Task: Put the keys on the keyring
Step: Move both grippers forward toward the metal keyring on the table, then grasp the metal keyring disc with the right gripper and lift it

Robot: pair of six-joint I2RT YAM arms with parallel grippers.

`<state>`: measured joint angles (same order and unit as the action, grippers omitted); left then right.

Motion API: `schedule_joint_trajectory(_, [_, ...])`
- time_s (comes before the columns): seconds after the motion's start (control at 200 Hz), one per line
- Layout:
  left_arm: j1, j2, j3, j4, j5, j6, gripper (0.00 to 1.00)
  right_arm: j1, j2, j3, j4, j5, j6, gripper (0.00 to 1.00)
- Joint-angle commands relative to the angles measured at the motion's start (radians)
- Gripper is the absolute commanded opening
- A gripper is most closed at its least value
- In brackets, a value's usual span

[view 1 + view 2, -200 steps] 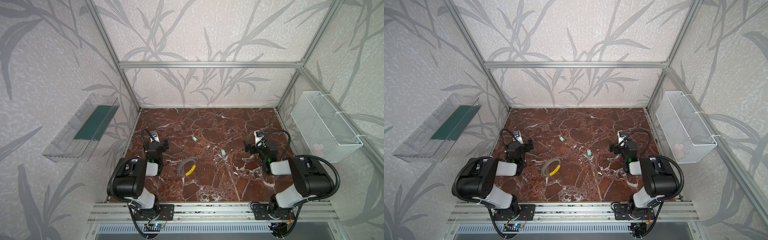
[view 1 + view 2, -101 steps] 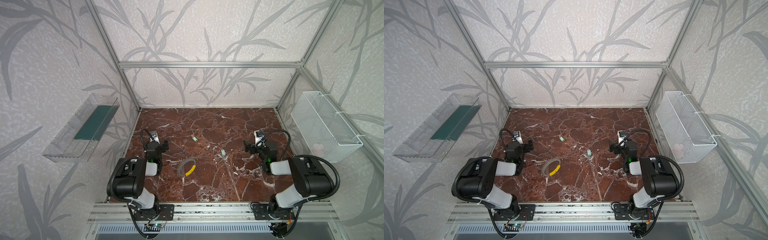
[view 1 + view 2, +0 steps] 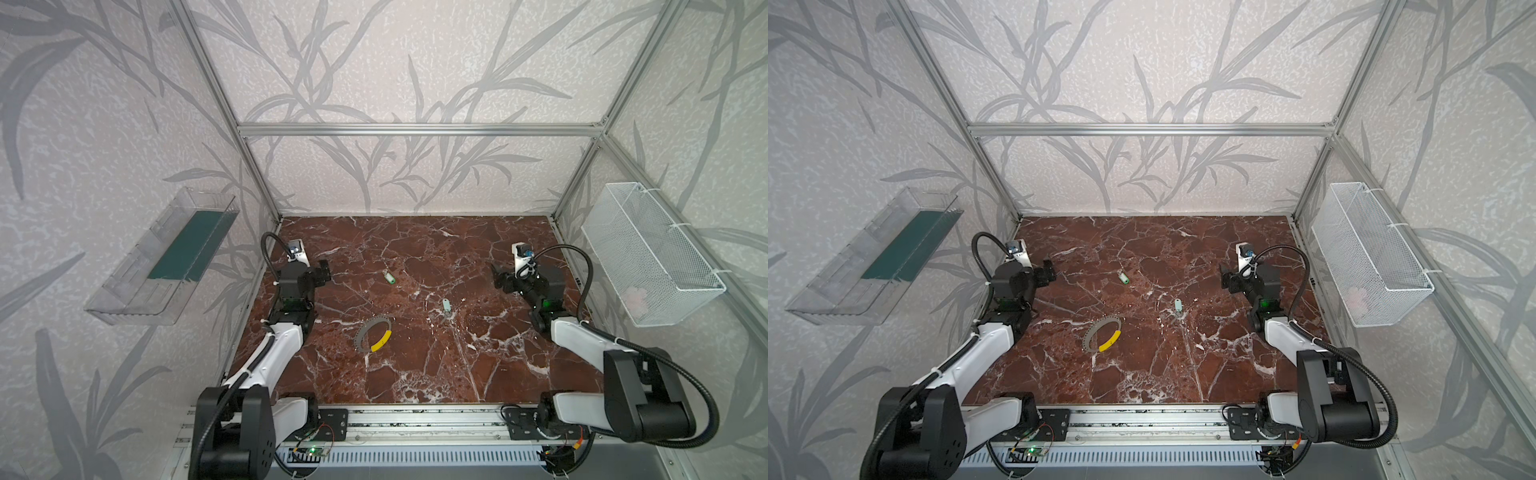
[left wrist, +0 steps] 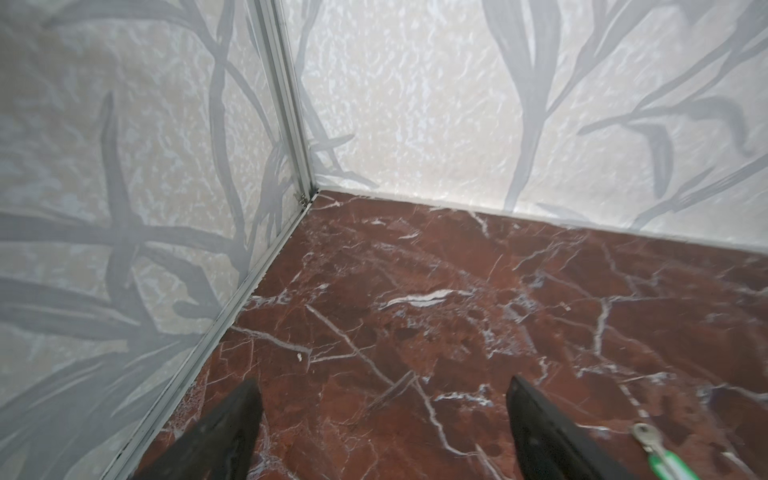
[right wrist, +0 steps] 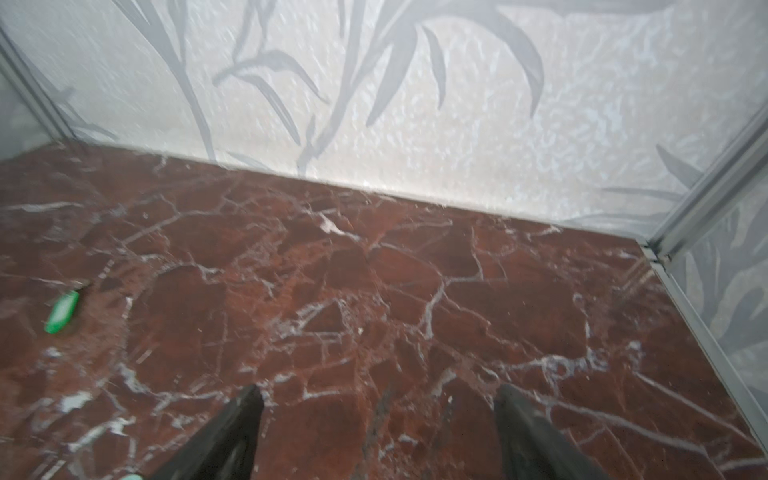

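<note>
Nothing on the worktop has shifted in the last second, but both arms have moved. On the left wall hangs a clear plastic trough [image 3: 166,266] with a dark green strip inside. It is clear of the glossy red-brown marble worktop [image 3: 415,374], whose white veins run out to the aluminium frame.

By the left edge, in the far half, the left arm [image 3: 278,353] of white shells and black joints carries the left jaws fully released. Its two black tapered fingers [image 4: 232,428] are spread wide above bare marble, grasping nothing, with open room toward the far-left corner.

A small key [image 3: 389,277] with a mint-green oblong plastic head and a short silver blade lies flat left of the middle in the far half, near those fingers but apart from them. Nearer the front edge and left of centre lies the keyring [image 3: 360,337], a large thin grey metal hoop. It has a bright yellow curved sleeve [image 3: 381,341] on its near-right arc and free marble all around it. The second key [image 3: 446,305], paler mint, lies just right of centre, well apart from the ring.

By the right edge the right jaws likewise stand wide. Their black fingers [image 5: 232,432] are empty above the marble, though that wrist view is blurred. A white wire-mesh basket [image 3: 648,257] hangs on the right wall.
</note>
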<state>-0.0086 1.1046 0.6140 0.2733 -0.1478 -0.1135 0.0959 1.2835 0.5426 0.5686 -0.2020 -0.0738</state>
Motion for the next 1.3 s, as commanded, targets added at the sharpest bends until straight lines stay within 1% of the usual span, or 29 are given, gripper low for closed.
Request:
schedule_joint_trajectory(0.0, [-0.078, -0.040, 0.064, -0.419, 0.057, -0.098, 0.82, 0.107, -0.042, 0.109, -0.275, -0.025, -0.016, 0.80])
schedule_joint_trajectory(0.075, [-0.153, -0.033, 0.111, -0.542, 0.041, -0.121, 0.76, 0.206, -0.024, 0.159, -0.362, -0.004, -0.034, 0.76])
schedule_joint_trajectory(0.145, [-0.214, -0.016, 0.151, -0.633, 0.049, -0.164, 0.68, 0.292, -0.003, 0.184, -0.419, 0.006, -0.036, 0.69])
schedule_joint_trajectory(0.23, [-0.272, 0.006, 0.175, -0.709, 0.086, -0.207, 0.61, 0.368, 0.031, 0.192, -0.444, 0.008, 0.023, 0.63])
schedule_joint_trajectory(0.285, [-0.309, 0.018, 0.172, -0.735, 0.097, -0.226, 0.59, 0.409, 0.057, 0.191, -0.448, -0.024, 0.074, 0.61])
schedule_joint_trajectory(0.405, [-0.376, 0.045, 0.151, -0.738, 0.088, -0.249, 0.57, 0.516, 0.121, 0.201, -0.465, -0.036, 0.153, 0.57])
schedule_joint_trajectory(0.505, [-0.381, 0.075, 0.146, -0.712, 0.101, -0.271, 0.55, 0.582, 0.210, 0.203, -0.397, -0.090, 0.236, 0.53])
schedule_joint_trajectory(0.615, [-0.380, 0.108, 0.166, -0.701, 0.124, -0.263, 0.51, 0.624, 0.333, 0.236, -0.336, -0.148, 0.332, 0.49])
schedule_joint_trajectory(0.69, [-0.380, 0.122, 0.180, -0.704, 0.124, -0.252, 0.51, 0.653, 0.399, 0.267, -0.299, -0.178, 0.376, 0.47])
schedule_joint_trajectory(0.805, [-0.378, 0.128, 0.194, -0.694, 0.127, -0.234, 0.50, 0.693, 0.506, 0.307, -0.235, -0.189, 0.418, 0.46])
schedule_joint_trajectory(0.905, [-0.375, 0.133, 0.207, -0.692, 0.120, -0.218, 0.50, 0.699, 0.583, 0.347, -0.210, -0.195, 0.464, 0.43])
schedule_joint_trajectory(1.0, [-0.372, 0.135, 0.217, -0.688, 0.122, -0.200, 0.50, 0.700, 0.631, 0.362, -0.175, -0.200, 0.485, 0.42])
schedule_joint_trajectory(1.205, [-0.362, 0.147, 0.237, -0.687, 0.122, -0.171, 0.50, 0.705, 0.692, 0.398, -0.172, -0.200, 0.489, 0.41])
schedule_joint_trajectory(1.294, [-0.361, 0.159, 0.248, -0.688, 0.129, -0.162, 0.50, 0.705, 0.717, 0.418, -0.170, -0.210, 0.500, 0.39])
